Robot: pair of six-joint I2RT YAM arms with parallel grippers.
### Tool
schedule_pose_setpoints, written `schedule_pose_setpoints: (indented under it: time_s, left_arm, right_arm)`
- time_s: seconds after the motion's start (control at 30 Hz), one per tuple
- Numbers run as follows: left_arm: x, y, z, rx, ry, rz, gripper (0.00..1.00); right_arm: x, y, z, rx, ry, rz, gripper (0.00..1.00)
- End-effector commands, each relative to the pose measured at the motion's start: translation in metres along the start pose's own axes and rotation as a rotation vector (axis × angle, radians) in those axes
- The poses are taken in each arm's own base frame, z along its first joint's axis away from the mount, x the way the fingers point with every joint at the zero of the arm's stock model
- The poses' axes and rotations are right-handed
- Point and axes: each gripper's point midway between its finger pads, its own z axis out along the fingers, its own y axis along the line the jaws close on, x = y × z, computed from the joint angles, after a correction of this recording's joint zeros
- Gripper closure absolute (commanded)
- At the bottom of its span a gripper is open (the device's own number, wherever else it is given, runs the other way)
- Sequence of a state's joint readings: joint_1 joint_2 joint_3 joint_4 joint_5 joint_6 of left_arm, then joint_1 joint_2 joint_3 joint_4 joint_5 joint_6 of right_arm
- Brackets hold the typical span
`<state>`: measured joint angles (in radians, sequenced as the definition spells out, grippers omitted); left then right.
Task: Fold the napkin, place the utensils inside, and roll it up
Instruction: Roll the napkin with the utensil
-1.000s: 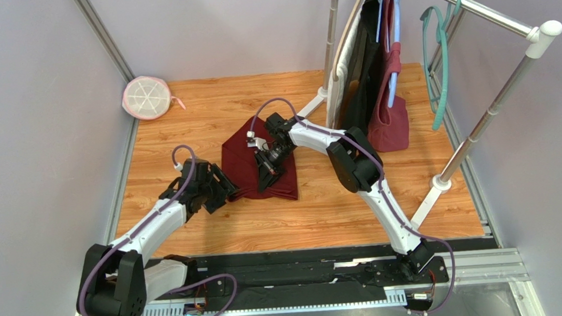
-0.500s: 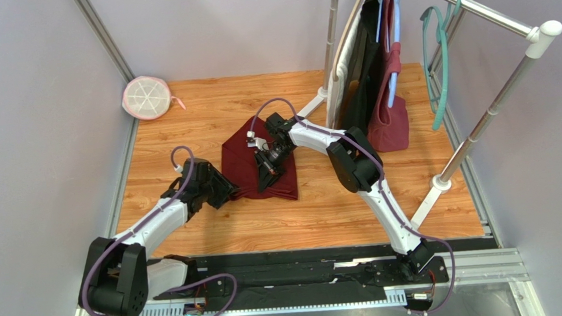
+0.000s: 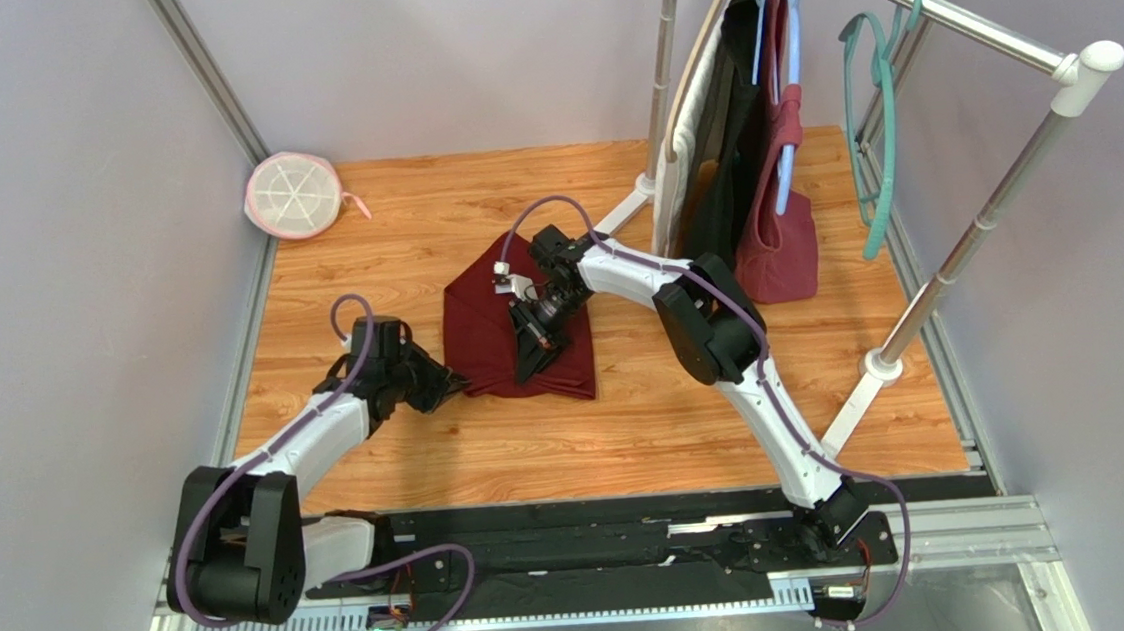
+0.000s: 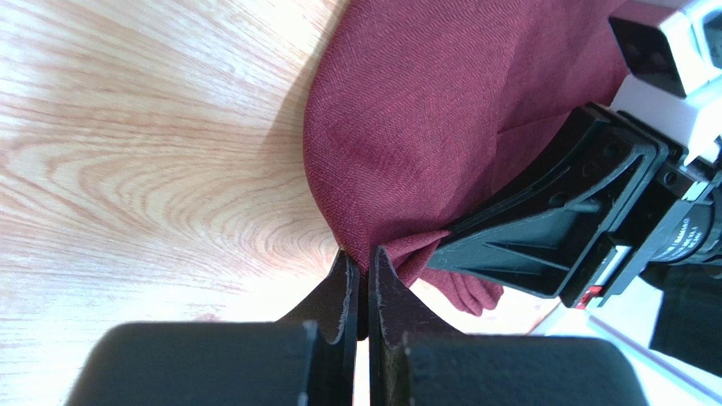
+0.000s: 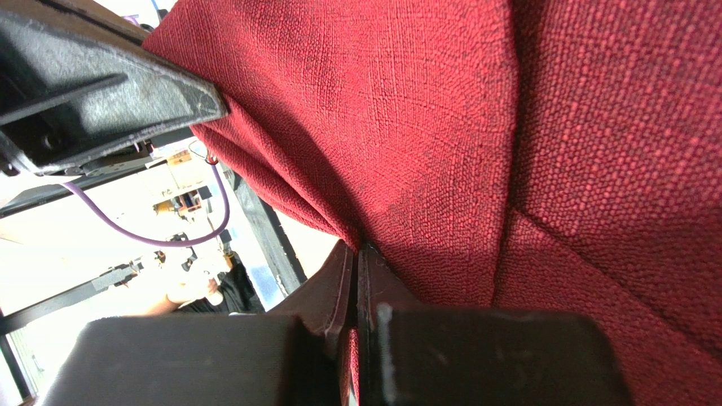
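Observation:
The dark red napkin (image 3: 494,329) lies partly folded and rumpled on the wooden table. My left gripper (image 3: 449,386) is at its near left corner, and in the left wrist view the jaws (image 4: 363,258) are shut on a pinch of the napkin (image 4: 424,127). My right gripper (image 3: 530,363) reaches down over the napkin's middle. Its jaws (image 5: 356,254) are shut on a fold of the napkin (image 5: 508,127), with cloth showing between them. The right gripper's black body (image 4: 576,220) sits close beside the left fingers. The utensils are out of view.
A garment rack (image 3: 937,15) with hanging bags (image 3: 752,165) and a teal hanger (image 3: 876,110) stands at the right, its posts (image 3: 880,366) on the table. A round pink and white disc (image 3: 294,195) lies at the back left corner. Walls close both sides.
My left gripper went from open to shut on the napkin's near left corner and drew back slightly to the left. The right arm has not moved.

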<state>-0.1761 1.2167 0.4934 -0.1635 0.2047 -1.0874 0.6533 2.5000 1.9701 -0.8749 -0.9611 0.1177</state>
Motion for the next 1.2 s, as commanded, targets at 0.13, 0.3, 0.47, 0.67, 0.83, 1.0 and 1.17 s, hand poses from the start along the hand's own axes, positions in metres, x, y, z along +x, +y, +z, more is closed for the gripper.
schedule_pose_setpoints:
  time_s: [0.13,0.3,0.47,0.67,0.83,1.0,1.17]
  left_arm:
    - [-0.017,0.010,0.004,0.006,0.031,-0.025,1.00]
    - [-0.023,0.011,0.008,0.011,0.079,-0.029,1.00]
    - [-0.030,0.009,0.009,0.021,0.097,-0.024,1.00]
    - [-0.033,0.008,0.007,0.024,0.112,-0.004,1.00]
    - [-0.033,0.008,0.007,0.034,0.128,-0.007,1.00]
    - [-0.033,0.008,0.007,0.037,0.141,-0.005,1.00]
    - [-0.036,0.008,0.006,0.042,0.139,-0.008,1.00]
  right_arm:
    - [-0.019,-0.007,-0.016,0.116,-0.125,-0.156,0.77]
    - [-0.024,0.013,-0.031,0.113,-0.192,-0.233,0.56]
    - [-0.031,0.034,-0.051,0.144,-0.298,-0.357,0.51]
    - [-0.018,0.049,-0.063,0.312,-0.419,-0.618,0.46]
    - [-0.021,0.062,-0.068,0.498,-0.583,-0.800,0.41]
    - [-0.016,0.072,-0.059,0.622,-0.595,-0.938,0.41]
    - [-0.010,0.076,-0.035,0.715,-0.564,-1.048,0.40]
